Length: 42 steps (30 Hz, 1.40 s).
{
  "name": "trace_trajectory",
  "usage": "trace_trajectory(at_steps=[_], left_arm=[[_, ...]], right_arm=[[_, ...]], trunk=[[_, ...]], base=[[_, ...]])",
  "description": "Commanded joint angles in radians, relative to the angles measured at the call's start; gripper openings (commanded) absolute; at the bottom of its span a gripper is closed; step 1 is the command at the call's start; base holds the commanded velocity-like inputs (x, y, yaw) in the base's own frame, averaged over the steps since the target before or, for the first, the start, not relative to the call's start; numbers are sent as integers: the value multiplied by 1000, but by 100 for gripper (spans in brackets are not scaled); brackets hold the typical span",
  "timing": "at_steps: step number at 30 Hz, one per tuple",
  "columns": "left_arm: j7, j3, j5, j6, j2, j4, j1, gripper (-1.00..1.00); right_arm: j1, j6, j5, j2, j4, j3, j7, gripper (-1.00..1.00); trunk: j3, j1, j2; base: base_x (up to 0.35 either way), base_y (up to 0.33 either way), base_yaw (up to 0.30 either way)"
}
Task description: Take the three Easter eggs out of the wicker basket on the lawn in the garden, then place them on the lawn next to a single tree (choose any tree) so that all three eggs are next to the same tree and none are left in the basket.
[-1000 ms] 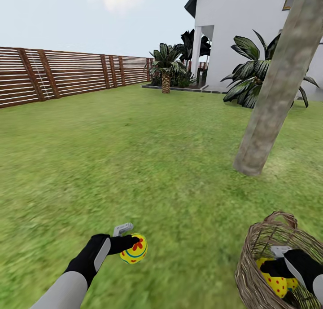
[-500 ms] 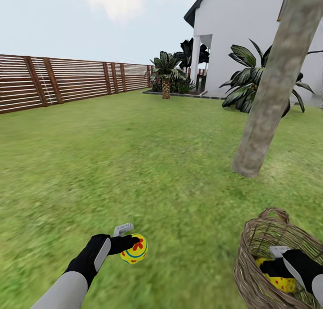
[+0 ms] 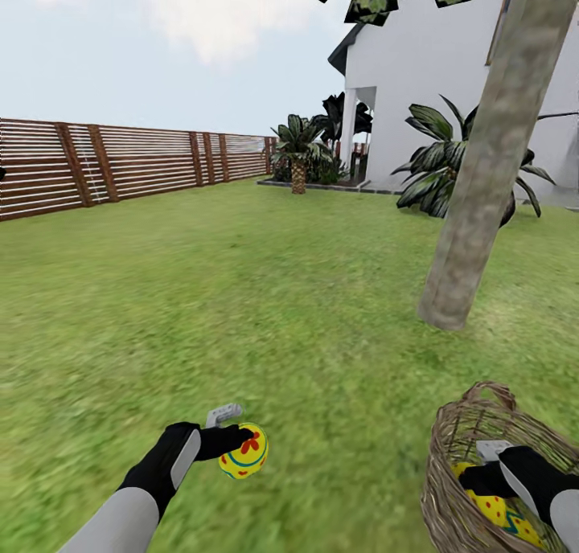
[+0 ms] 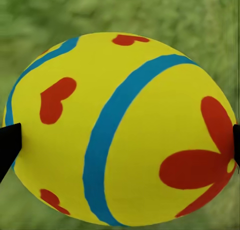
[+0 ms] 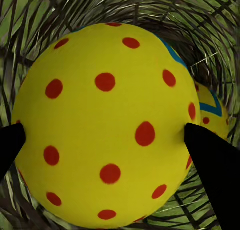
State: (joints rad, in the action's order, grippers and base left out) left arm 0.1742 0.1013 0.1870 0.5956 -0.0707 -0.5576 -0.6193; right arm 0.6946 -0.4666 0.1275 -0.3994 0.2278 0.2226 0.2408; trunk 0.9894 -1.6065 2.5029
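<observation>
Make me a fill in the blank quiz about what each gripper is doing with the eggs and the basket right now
1. The left gripper holds an egg striped in ____ above the lawn.
2. The right gripper reaches inside the wicker ____.
3. The egg between the right gripper's fingers is yellow with red ____.
4. The tree trunk stands on the basket's ____ side from the robot.

Missing words: blue; basket; dots; far

Red-dotted egg (image 5: 107, 135) in right gripper's (image 3: 489, 479) jaws, slightly higher within wicker basket (image 3: 450, 489).
</observation>
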Motion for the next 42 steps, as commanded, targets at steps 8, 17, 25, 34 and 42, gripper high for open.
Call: trace_trajectory(at_steps=[8,17,25,34,42], left_arm=[[7,6,-6,7,-24,2,0,-100],[7,6,-5,7,-21,1,0,-100],[6,8,-2,6,-17,1,0,-100],[6,6,-6,7,-23,2,0,-100],[6,5,-6,7,-24,2,0,-100]], right_arm=[[0,-6,14,-1,2,7,0,-100],[0,-6,14,-1,1,8,0,-100],[0,-6,14,-1,1,8,0,-100],[0,-7,14,-1,2,7,0,-100],[0,-9,14,-1,1,8,0,-100]], trunk=[[-30,4,-2],[-63,18,-24],[-88,49,-80],[-116,83,-143],[-141,114,-199]], base=[[-89,-142,0],[-77,-282,0],[-1,-12,0],[0,0,0],[0,0,0]])
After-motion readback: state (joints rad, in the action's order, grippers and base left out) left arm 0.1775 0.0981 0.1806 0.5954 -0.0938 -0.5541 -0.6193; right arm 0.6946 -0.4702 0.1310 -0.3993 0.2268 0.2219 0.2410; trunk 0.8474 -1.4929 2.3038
